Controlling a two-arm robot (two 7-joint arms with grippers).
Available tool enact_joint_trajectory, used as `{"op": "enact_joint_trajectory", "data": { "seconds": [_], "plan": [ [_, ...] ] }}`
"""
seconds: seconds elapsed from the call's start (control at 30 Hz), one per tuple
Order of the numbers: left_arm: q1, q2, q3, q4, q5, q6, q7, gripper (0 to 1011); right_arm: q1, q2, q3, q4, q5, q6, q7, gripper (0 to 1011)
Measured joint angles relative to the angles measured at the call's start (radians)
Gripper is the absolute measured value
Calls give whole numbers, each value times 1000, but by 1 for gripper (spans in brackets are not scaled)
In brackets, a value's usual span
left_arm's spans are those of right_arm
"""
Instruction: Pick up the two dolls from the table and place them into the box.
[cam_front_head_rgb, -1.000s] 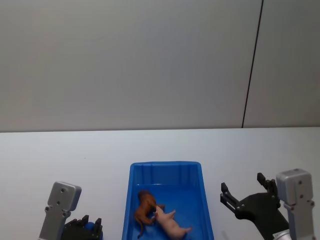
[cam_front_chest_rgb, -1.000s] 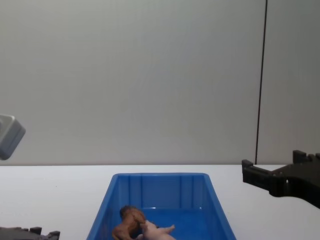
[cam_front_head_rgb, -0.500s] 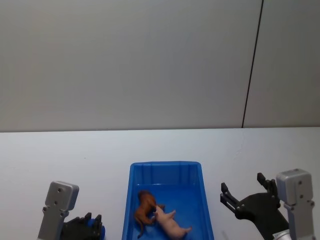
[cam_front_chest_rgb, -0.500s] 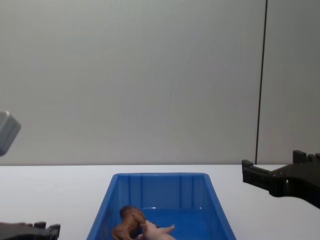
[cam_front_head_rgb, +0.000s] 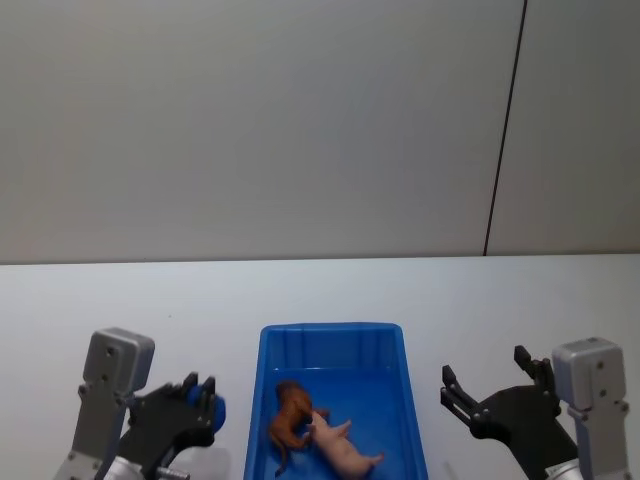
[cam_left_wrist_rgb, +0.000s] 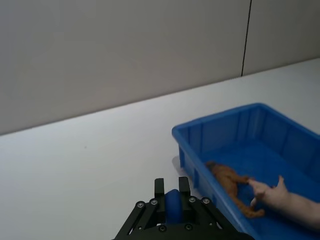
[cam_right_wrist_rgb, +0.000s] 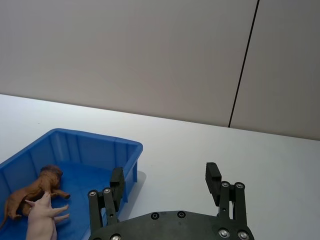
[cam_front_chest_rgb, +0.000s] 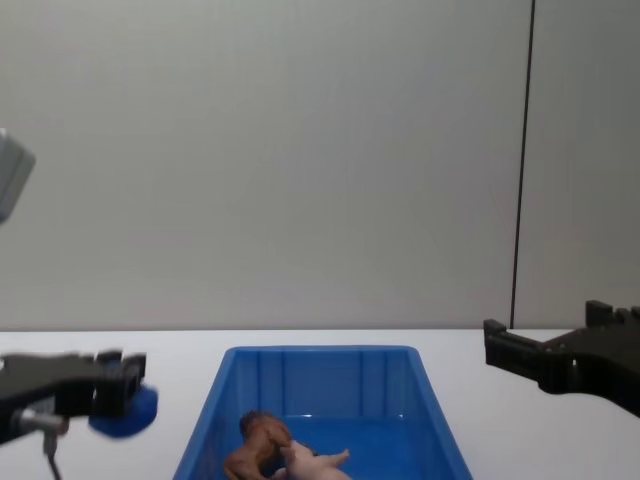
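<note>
the blue box (cam_front_head_rgb: 333, 335) sits on the white counter (cam_front_head_rgb: 130, 300), right in the middle in front of the robot. both dolls lie inside it on the blue floor, at the near end. the brown doll (cam_front_head_rgb: 288, 416) with the shaggy mane lies on its side. the pink doll (cam_front_head_rgb: 340, 448) lies just beside it on the right, and they touch.

the left gripper (cam_front_head_rgb: 197, 398) is up in the air just left of the box, and its jaws pinch a small blue ball (cam_front_head_rgb: 213, 405). a second ago this gripper was low down by the counter at the bottom of the head view. now it has come up, and the ball came up with it. the dolls and the box have not moved.

the right gripper (cam_front_head_rgb: 488, 388) hangs to the right of the box, in the same spot as before. its jaws are spread wide with nothing between them.

the chest view shows from the side that the ball (cam_front_chest_rgb: 124, 411) is lifted well off the counter. the left wrist view shows the ball (cam_left_wrist_rgb: 173, 206) squeezed tight between the two black jaws. the right wrist view shows the wide gap in the right gripper (cam_right_wrist_rgb: 165, 181), with bare counter past it.
</note>
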Motion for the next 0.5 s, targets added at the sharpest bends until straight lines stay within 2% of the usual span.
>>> {"op": "enact_joint_trajectory", "data": {
  "seconds": [0.3,0.5],
  "plan": [
    [-24,-6,-6,-21,27,-69,-73,157,0,0,0,0,0,0,0,1001],
    [-46,-13,-9,-26,34,-113,-156,157,0,0,0,0,0,0,0,1001]
  ]
}}
